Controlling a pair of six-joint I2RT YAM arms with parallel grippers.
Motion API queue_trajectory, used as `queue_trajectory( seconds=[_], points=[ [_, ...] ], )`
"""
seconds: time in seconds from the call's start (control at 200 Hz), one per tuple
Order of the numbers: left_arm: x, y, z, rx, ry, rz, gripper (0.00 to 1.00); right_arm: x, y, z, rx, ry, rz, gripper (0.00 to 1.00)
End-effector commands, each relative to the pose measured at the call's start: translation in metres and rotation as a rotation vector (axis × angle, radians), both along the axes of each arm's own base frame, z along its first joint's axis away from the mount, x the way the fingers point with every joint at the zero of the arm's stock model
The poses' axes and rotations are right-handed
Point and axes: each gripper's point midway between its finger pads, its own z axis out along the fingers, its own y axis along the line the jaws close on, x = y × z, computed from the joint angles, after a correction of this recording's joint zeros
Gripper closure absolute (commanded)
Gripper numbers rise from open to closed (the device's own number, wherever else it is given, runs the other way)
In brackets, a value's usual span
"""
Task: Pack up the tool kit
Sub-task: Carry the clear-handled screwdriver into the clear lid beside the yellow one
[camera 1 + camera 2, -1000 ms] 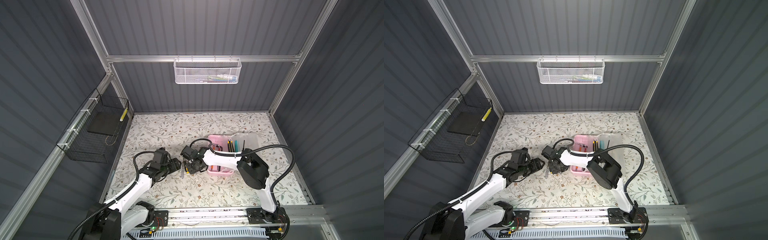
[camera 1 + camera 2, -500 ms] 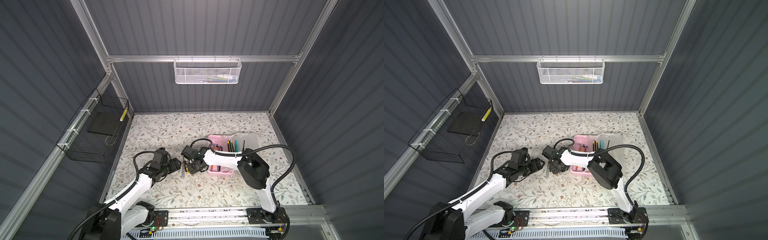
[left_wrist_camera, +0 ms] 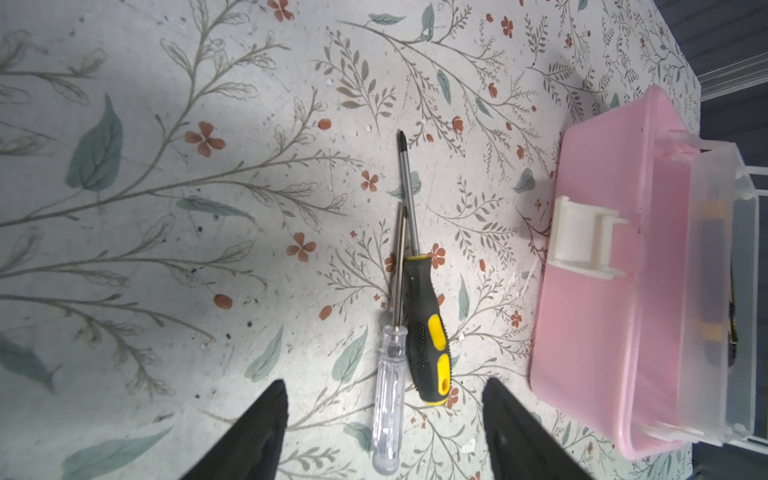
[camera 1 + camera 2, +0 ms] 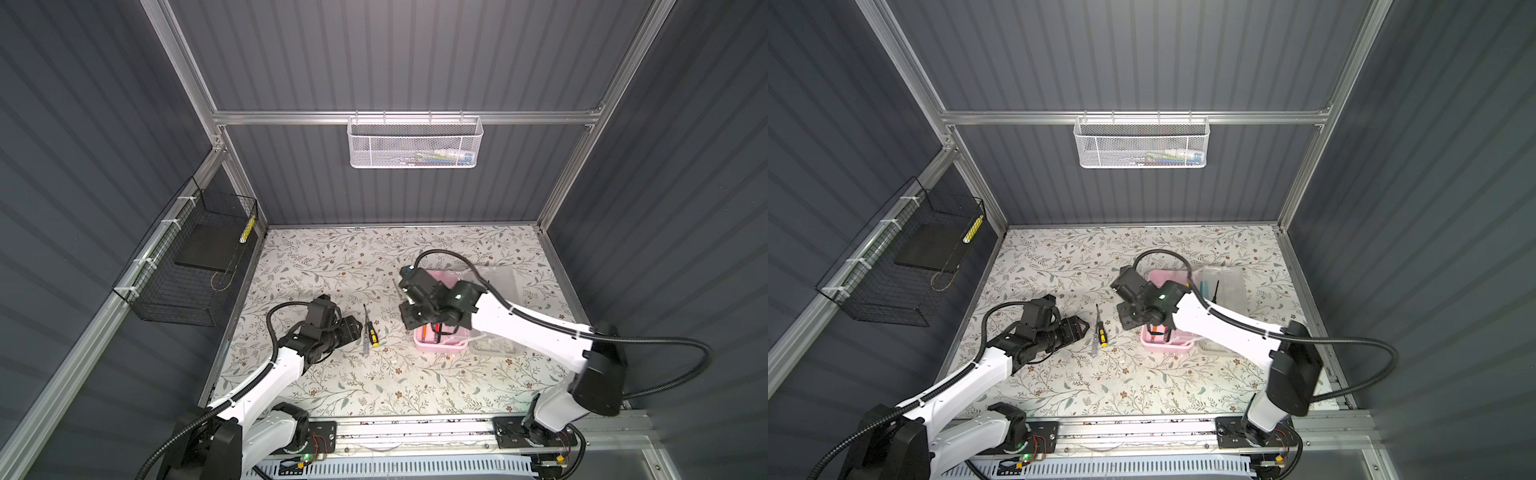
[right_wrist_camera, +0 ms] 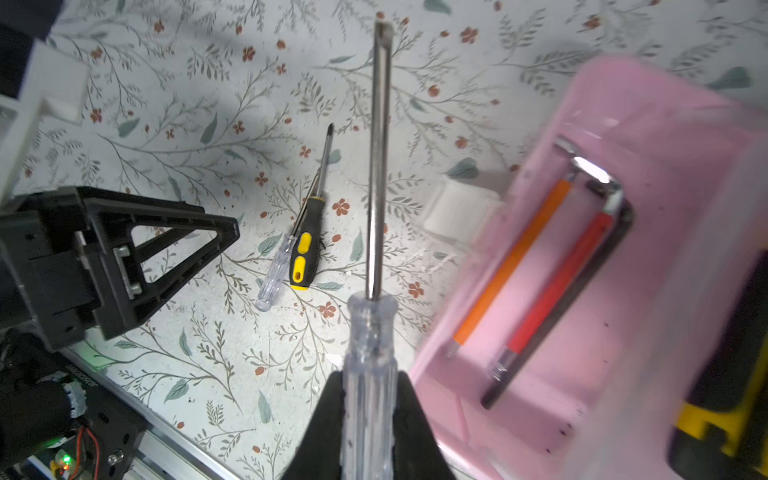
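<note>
On the near left of the mat (image 4: 332, 386), the left gripper (image 3: 384, 384) waits, jaws apart, facing two loose screwdrivers (image 3: 428, 332), evidently next. Farther in, the right gripper (image 5: 370, 386) is clamped on a clear-handled screwdriver (image 5: 370, 332) beside the open pink case (image 3: 594, 332), apparently for deposit among the hex keys (image 5: 559, 284).

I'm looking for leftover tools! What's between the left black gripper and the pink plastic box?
Two tools lie side by side: a clear-handled screwdriver and a black-and-yellow-handled screwdriver, clearest in the left wrist view.
</note>
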Motion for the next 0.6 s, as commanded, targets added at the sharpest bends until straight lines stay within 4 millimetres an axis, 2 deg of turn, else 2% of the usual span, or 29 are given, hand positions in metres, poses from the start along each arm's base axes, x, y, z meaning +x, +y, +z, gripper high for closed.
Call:
queue_trajectory(
  seconds=[0.0,0.105,0.195,0.34,0.455,0.595],
  points=[
    [0.011,0.001,0.010,0.019,-0.041,-0.010,0.25,0.003,-0.065,0.002,-0.100,-0.012,-0.141,1.00],
    [0.013,-0.001,0.011,0.018,-0.045,-0.015,0.25,0.004,-0.121,0.012,-0.132,-0.037,-0.254,1.00],
    [0.014,-0.002,0.010,0.017,-0.044,-0.022,0.25,0.001,-0.169,0.013,-0.147,-0.045,-0.352,1.00],
    [0.015,-0.003,0.009,0.014,-0.042,-0.026,0.25,-0.007,-0.227,0.006,-0.164,-0.043,-0.483,1.00],
    [0.015,-0.004,0.009,0.014,-0.041,-0.028,0.25,-0.013,-0.252,-0.005,-0.189,-0.029,-0.545,1.00],
    [0.015,-0.004,0.008,0.018,-0.039,-0.033,0.25,-0.012,-0.269,-0.020,-0.242,-0.012,-0.581,1.00]
  ],
)
